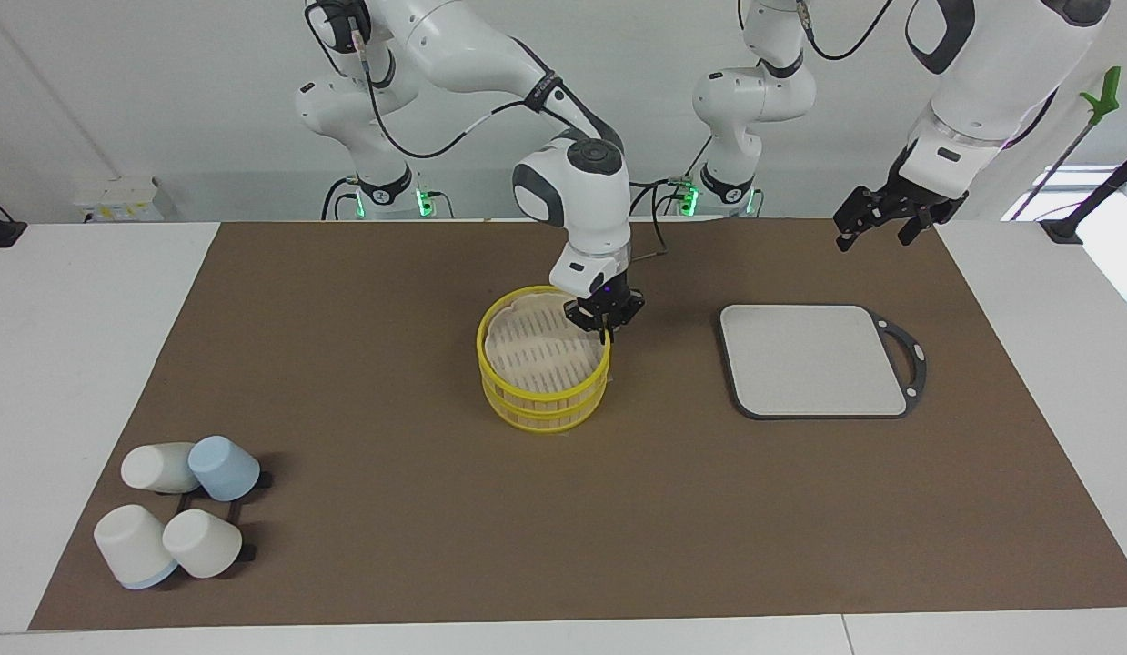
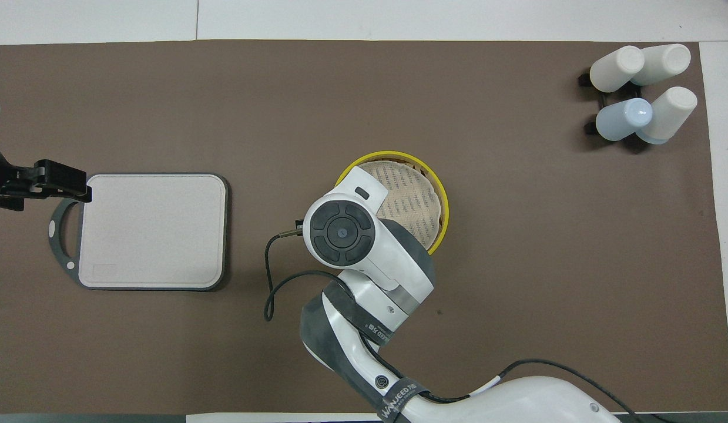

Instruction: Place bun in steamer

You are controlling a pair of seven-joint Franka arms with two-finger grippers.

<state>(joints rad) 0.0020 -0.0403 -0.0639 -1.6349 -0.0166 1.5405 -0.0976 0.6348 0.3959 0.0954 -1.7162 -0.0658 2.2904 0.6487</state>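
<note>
Right gripper (image 1: 603, 335): black two-finger unit on a white arm, set at the rim of the steamer on the side toward the left arm's end of the table. Fingertips drawn together on the yellow rim hoop. In the overhead view the arm's wrist covers the gripper.

Round low bamboo steamer with bright yellow rim hoops and tan slatted floor (image 1: 545, 400) (image 2: 440, 194): near the middle of the brown table mat. Two stacked tiers show in the facing view. The visible floor carries only slats; the part under the right gripper is hidden.

Small cream-white bun: cannot be made out in either view.

Grey square board with dark frame and loop handle (image 1: 813, 359) (image 2: 152, 230): flat on the mat, well apart from the steamer, toward the left arm's end of the table.

Left gripper (image 1: 877, 221) (image 2: 61, 179): black, raised over the mat near the board's handle, fingers spread apart, holding nothing; this arm waits.

Four cups, three white and one pale blue (image 1: 176, 509) (image 2: 640, 94): clustered tilted on a small black rack at the mat's corner toward the right arm's end, farther from the robots than the steamer.

Brown mat (image 1: 390, 300) (image 2: 516, 264): covers most of the white table.
</note>
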